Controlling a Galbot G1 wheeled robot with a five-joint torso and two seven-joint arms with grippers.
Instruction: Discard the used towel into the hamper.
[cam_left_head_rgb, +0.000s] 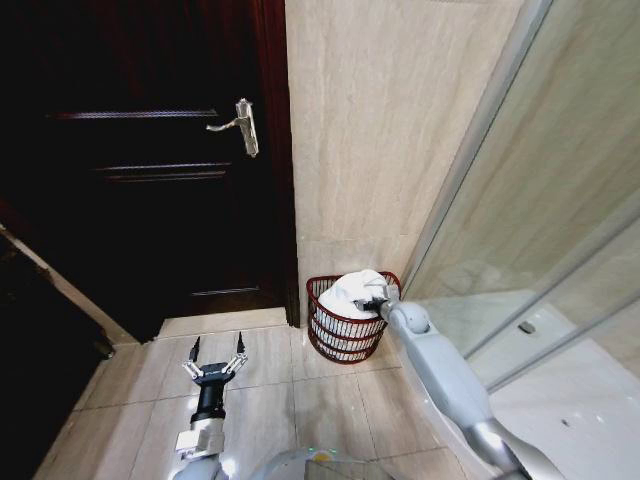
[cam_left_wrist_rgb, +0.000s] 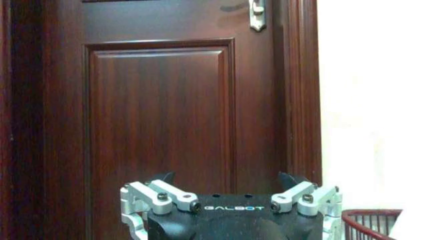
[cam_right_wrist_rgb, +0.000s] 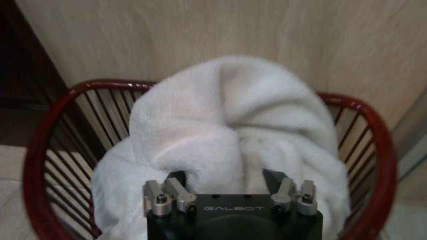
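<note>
The towel is big, white & fluffy. It sits in the hamper, piled up high so the top pokes over the red rim. The hamper is a small round red basket w/ thin bars. It stands on the floor in the corner, right by the tan wall and next to the dark door.

The right hand is at the hamper, pushed into the towel. In the right wrist view the right hand's two fingers go into the soft folds, w/ a bunch of towel between them. It looks like it is letting go of the towel.

The left hand is low over the floor tiles, well away from the hamper, facing the door. Its fingers are spread wide, holding nothing. It just waits.

How the towel will act, I think: light, very soft, floppy. It won't break. It bends & sags any way you lift it, so parts can hang over the rim or slip out. It's not slippery, the fuzz grips well. Best spot to hold is a thick fold near the middle, so less hangs down. The hamper looks light too, so a hard push could tip it.
</note>
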